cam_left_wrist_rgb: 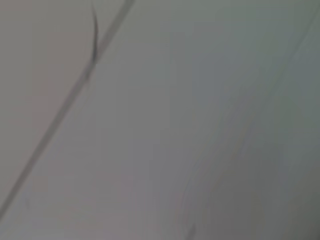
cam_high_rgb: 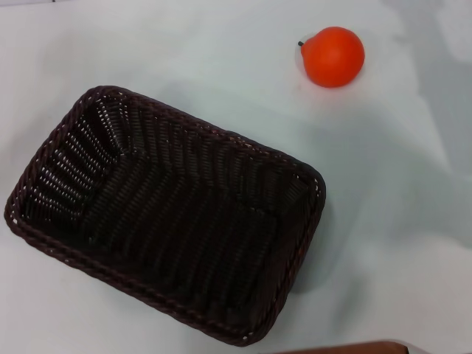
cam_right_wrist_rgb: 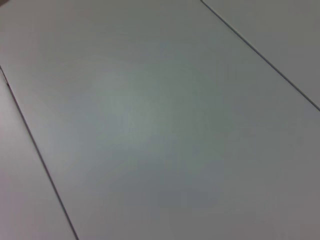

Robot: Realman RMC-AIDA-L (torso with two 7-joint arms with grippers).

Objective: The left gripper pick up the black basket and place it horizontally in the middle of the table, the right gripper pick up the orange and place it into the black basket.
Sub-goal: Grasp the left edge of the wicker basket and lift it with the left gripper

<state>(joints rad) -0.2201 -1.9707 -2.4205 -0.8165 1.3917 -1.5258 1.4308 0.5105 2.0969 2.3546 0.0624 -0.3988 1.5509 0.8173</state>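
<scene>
On the table (cam_high_rgb: 413,221) in front of me, the head view shows just two things and a brown edge strip (cam_high_rgb: 346,347) at the near side. Nothing lies between them or around them; the pale surface there is bare. The black basket (cam_high_rgb: 166,210) sits left of centre and near me, mouth up, its long axis skewed: it runs from the far left corner down toward the near right. It is a large rectangular woven piece, very dark, with a braided rim and sloping sides, and nothing inside it. The orange (cam_high_rgb: 333,56) rests on the table farther off and to the right, well apart from the basket, a small glossy ball with a dark stem nub pointing left. Neither of my claws appears in any view, so I cannot tell whether they are released or clenched; both wrist views show only plain pale panels with thin dark seams.
</scene>
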